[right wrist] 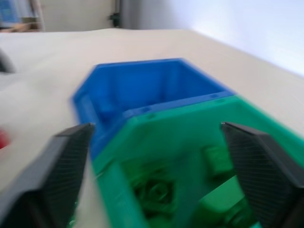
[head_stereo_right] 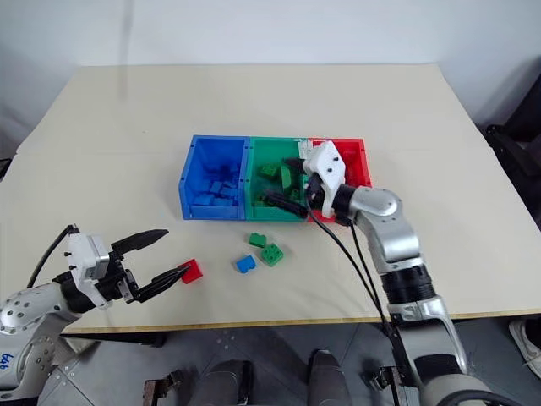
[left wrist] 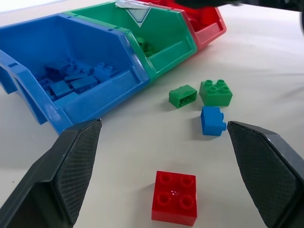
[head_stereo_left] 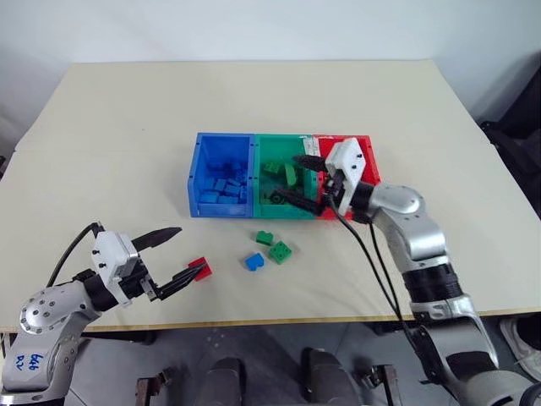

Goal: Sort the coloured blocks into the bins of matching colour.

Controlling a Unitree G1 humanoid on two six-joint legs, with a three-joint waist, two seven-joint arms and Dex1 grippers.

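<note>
Red block between open left gripper fingers, untouched

The right gripper is hovering, jaws apart, over the green bin; the left gripper is gaping beside a red block on the tabletop.

Both eye views look down and forward from above the near edge of the table, taking in its whole top and the bins near the middle. The left wrist camera sits low near the near-left corner, facing the bins. The right wrist camera hangs close over the green bin.
</note>
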